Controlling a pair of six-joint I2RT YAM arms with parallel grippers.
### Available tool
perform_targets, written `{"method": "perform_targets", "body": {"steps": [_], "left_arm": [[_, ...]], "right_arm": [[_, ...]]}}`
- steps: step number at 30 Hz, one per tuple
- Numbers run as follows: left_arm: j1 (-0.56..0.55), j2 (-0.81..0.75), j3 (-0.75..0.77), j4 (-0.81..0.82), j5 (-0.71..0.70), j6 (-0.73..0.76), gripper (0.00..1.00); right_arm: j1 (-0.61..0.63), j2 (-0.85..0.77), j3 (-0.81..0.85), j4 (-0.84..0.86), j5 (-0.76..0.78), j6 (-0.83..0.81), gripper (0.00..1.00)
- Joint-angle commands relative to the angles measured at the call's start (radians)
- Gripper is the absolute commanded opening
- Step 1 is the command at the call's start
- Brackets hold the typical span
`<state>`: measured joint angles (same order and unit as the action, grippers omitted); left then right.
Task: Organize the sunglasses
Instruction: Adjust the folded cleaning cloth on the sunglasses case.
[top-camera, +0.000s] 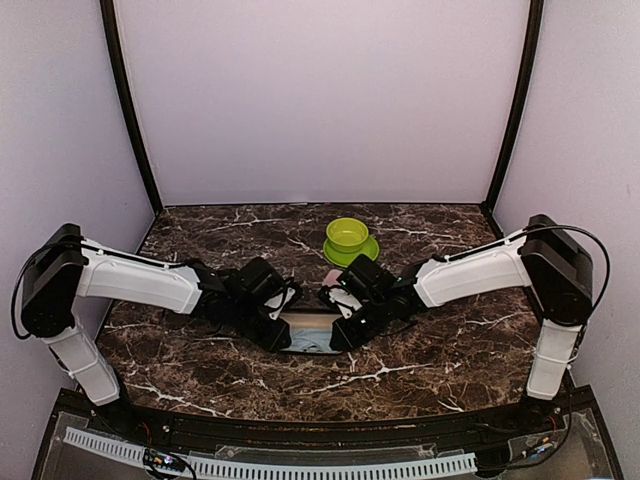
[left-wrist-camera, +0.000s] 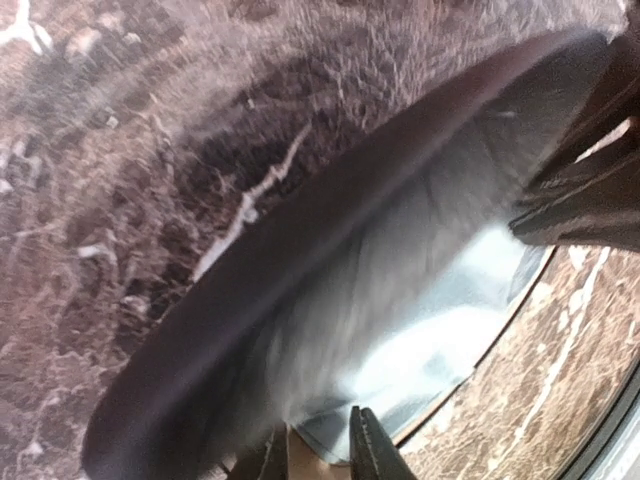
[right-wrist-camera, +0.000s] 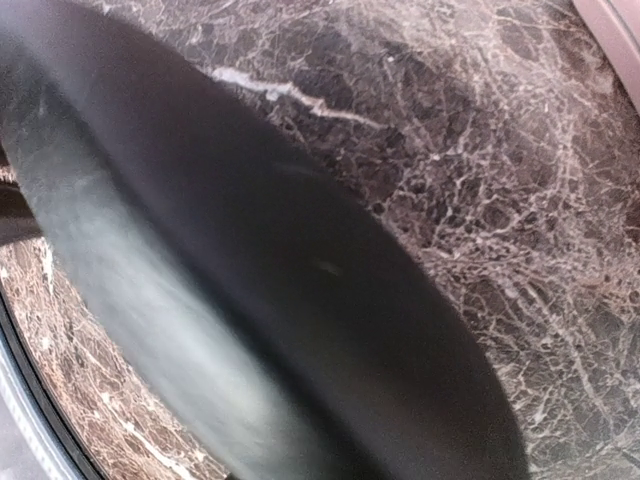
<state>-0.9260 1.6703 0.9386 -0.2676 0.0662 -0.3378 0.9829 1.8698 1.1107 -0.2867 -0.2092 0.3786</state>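
Sunglasses are not showing to us in any view, hidden or too blurred to tell. We are holding the left gripper (top-camera: 283, 322) at the left end and the right gripper (top-camera: 341, 322) at the right end of a black hard case (top-camera: 312, 340), which is lying at the near middle of the marble table (top-camera: 200, 250) with pale lining showing. The left gripper's fingers are a little apart, but we cannot tell whether the right gripper's fingers are apart or clamped. A green bowl (top-camera: 347, 236) is sitting farther back, and a pink case (top-camera: 331, 274) is peeking out just behind the right gripper.

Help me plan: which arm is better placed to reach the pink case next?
Probably right: the right gripper lies just beside the pink case, while the left gripper sits at the far end of the black case.
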Motion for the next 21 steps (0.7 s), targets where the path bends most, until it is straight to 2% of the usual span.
{"method": "perform_targets", "body": {"steps": [1,8,16,21], "left_arm": [[-0.002,-0.095,-0.024,0.031,-0.023,-0.021,0.26],[-0.002,-0.129,-0.095,0.236,0.090,-0.081,0.29],[-0.002,-0.042,-0.108,0.353,0.229,-0.134,0.29],[-0.003,0.007,-0.098,0.372,0.257,-0.135,0.29]], "right_arm": [[0.011,-0.025,-0.022,-0.026,0.022,-0.019,0.17],[0.016,-0.028,-0.014,-0.022,0.025,-0.028,0.17],[0.016,-0.032,-0.024,0.003,0.013,-0.017,0.17],[0.016,-0.035,-0.026,0.006,0.011,-0.015,0.17]]}}
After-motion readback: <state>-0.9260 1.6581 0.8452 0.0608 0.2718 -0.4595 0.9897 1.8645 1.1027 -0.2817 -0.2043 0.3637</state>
